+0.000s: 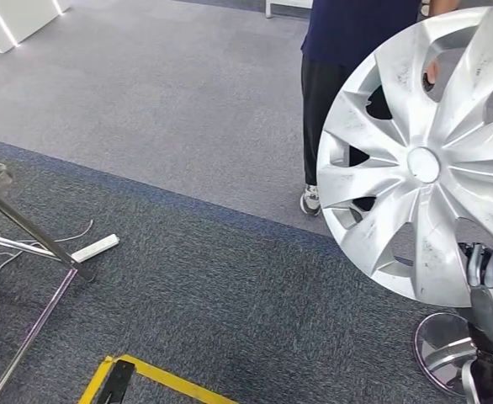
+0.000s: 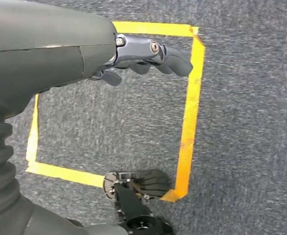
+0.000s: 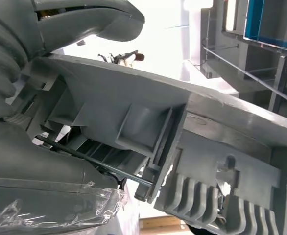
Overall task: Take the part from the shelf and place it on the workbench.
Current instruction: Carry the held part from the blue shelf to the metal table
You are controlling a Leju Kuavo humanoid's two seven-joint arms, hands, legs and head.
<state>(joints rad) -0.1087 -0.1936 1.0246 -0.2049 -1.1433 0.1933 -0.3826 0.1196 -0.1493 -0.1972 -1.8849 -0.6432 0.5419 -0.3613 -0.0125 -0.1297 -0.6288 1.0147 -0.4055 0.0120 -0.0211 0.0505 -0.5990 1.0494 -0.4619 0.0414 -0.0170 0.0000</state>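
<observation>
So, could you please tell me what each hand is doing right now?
Left hand: holds nothing, fingers loosely extended.
Right hand: gripping the silver plastic wheel cover.

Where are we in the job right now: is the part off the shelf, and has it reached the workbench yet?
Done: the silver wheel cover is off the shelf, held at its lower rim by the right hand. In hand: it is being carried upright above grey carpet, with a person standing behind it. The left hand hangs with nothing in it. Left: reaching the workbench and setting it down.
</observation>
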